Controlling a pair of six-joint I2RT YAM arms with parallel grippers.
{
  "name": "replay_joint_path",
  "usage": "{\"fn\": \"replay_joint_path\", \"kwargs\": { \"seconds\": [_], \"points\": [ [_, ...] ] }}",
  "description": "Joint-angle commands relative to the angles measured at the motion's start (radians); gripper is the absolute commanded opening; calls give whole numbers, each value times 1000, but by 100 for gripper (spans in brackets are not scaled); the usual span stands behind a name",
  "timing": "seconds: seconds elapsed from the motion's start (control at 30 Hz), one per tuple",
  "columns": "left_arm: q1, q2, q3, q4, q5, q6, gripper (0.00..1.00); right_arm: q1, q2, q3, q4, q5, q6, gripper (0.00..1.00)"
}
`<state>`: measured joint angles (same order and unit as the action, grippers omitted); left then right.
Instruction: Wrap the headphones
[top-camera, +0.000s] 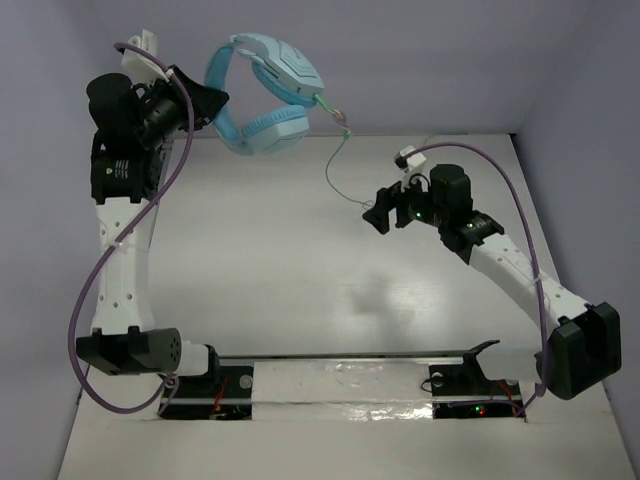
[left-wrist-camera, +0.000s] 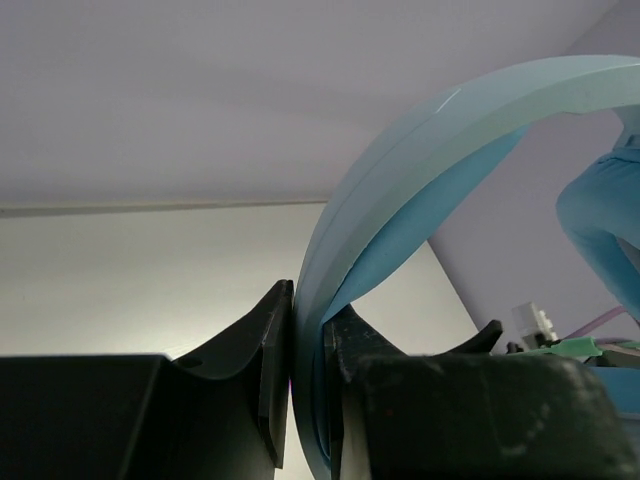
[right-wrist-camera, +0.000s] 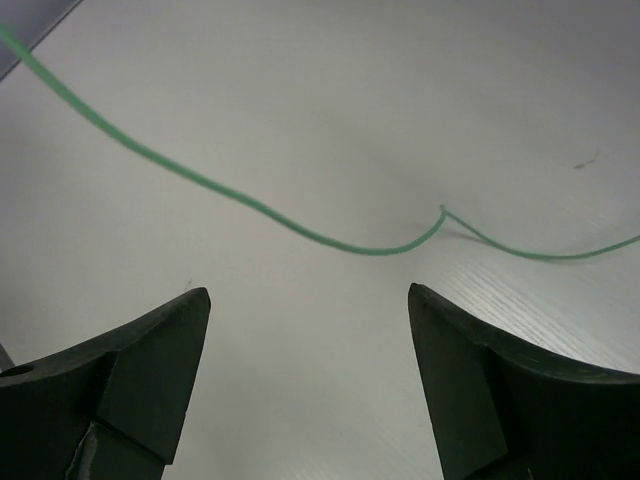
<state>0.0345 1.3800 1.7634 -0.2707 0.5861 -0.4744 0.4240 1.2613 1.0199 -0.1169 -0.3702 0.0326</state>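
The light blue headphones (top-camera: 265, 95) hang in the air at the back left, earcups to the right. My left gripper (top-camera: 215, 100) is shut on their wide headband (left-wrist-camera: 420, 170), which runs up between the two fingers of the left gripper (left-wrist-camera: 308, 300). One earcup (left-wrist-camera: 600, 220) shows at the right edge of the left wrist view. The thin pale-green cable (top-camera: 335, 160) drops from the earcups toward my right gripper (top-camera: 378, 215). In the right wrist view the cable (right-wrist-camera: 330, 240) lies on the table beyond the right gripper (right-wrist-camera: 308, 300), which is open with nothing between its fingers.
Thick purple robot cables (top-camera: 520, 210) loop beside the left arm (top-camera: 85, 300) and over the right arm. The white table (top-camera: 270, 290) is bounded by a back wall (top-camera: 450, 70) and side walls. Both arm bases sit at the near edge (top-camera: 340, 385).
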Motion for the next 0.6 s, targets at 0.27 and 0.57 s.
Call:
{"fn": "replay_joint_path", "kwargs": {
  "seconds": [0.27,0.57],
  "points": [
    [1,-39,28,100,61,-67,0,12,127,80,28,6,-76,86],
    [1,-49,57,145,135,-136,0,12,334,129,266,-38,-34,84]
  ]
}}
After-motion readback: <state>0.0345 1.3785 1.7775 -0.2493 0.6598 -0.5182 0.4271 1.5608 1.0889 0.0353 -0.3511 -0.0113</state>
